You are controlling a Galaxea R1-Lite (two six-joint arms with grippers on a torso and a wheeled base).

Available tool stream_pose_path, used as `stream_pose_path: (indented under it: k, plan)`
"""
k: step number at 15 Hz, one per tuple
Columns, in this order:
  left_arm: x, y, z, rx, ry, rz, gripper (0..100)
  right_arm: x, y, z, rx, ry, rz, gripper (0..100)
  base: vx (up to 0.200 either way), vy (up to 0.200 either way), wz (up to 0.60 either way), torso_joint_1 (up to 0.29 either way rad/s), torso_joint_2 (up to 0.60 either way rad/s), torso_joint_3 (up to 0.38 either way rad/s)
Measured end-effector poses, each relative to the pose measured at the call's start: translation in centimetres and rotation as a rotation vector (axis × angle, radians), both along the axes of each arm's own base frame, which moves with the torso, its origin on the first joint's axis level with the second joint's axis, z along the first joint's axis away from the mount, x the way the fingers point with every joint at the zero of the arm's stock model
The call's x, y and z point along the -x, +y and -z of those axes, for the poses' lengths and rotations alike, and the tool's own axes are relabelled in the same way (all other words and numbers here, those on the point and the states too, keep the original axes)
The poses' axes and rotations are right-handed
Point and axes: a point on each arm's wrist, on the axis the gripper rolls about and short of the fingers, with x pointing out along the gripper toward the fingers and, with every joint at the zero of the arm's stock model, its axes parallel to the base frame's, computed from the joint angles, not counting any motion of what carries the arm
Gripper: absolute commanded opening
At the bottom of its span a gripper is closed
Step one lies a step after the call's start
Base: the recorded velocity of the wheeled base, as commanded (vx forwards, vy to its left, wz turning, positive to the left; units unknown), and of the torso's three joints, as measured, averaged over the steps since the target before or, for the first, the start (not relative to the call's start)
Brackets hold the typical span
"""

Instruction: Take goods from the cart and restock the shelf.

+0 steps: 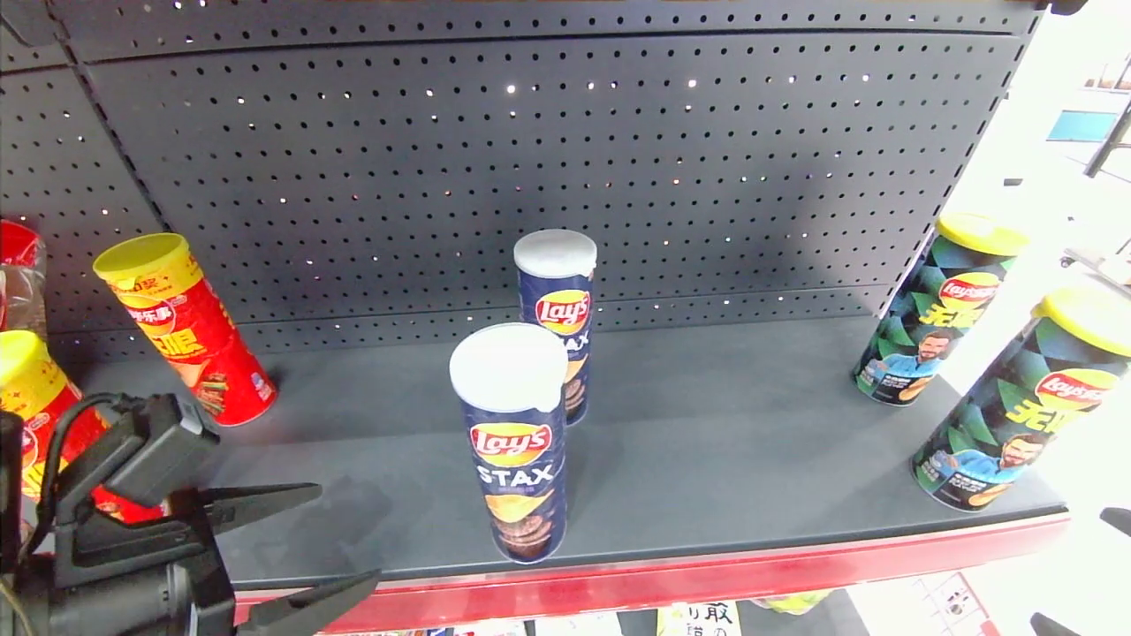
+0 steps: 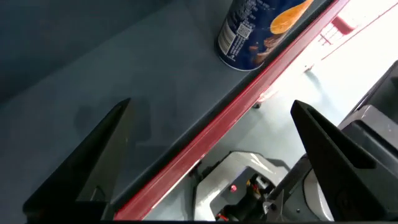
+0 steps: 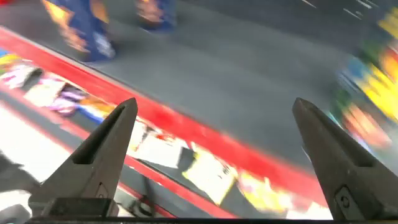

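- The shelf [image 1: 707, 424] is a dark grey board with a red front edge [image 1: 707, 574] and a perforated back panel [image 1: 530, 177].
- Two blue chip cans with white lids are seen upright near the middle of the shelf. The front blue can [image 1: 515, 442] is placed close to the red edge, and the rear blue can [image 1: 558, 309] is set just behind it, nearer the back panel.
- Two green cans with yellow lids are placed at the right end: the rear green can [image 1: 941, 309] near the back panel and the front green can [image 1: 1016, 406] near the front corner.
- A red can [image 1: 190, 327] with a yellow lid is found on the left part of the shelf, and a second red can [image 1: 35, 397] is partly hidden at the left edge behind the left arm.
- The left gripper [image 1: 346, 533] is held at the lower left, at the shelf's front edge and to the left of the front blue can. Its fingers [image 1: 265, 499] are spread wide and nothing is gripped between them. In the left wrist view, the base of the front blue can [image 2: 255, 31] is seen beyond the left gripper [image 2: 209, 104].
- The right gripper [image 3: 214, 102] is shown before the red edge, its fingers [image 3: 99, 162] wide apart and nothing is held. The cans beyond it are blurred.
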Motion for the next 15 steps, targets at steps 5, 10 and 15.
stream_pose_path:
  k: [5, 10, 15]
  plan:
    - [-2.5, -1.6, 1.2, -0.086, 0.071, 0.001, 100, 5.5, -2.7, 3.8, -0.002, 0.005, 0.179, 100, 0.000, 0.000, 0.00, 0.000, 0.00, 0.000]
    - [-4.8, -2.6, 2.1, -0.180, 0.082, -0.019, 100, 6.8, -3.2, 4.5, -0.052, -0.084, 0.205, 100, 0.000, 0.000, 0.00, 0.000, 0.00, 0.000]
    - [-6.4, -4.1, 2.0, -0.187, 0.085, 0.006, 100, 6.9, -3.2, 5.0, -0.062, -0.082, 0.207, 100, 0.000, 0.000, 0.00, 0.000, 0.00, 0.000]
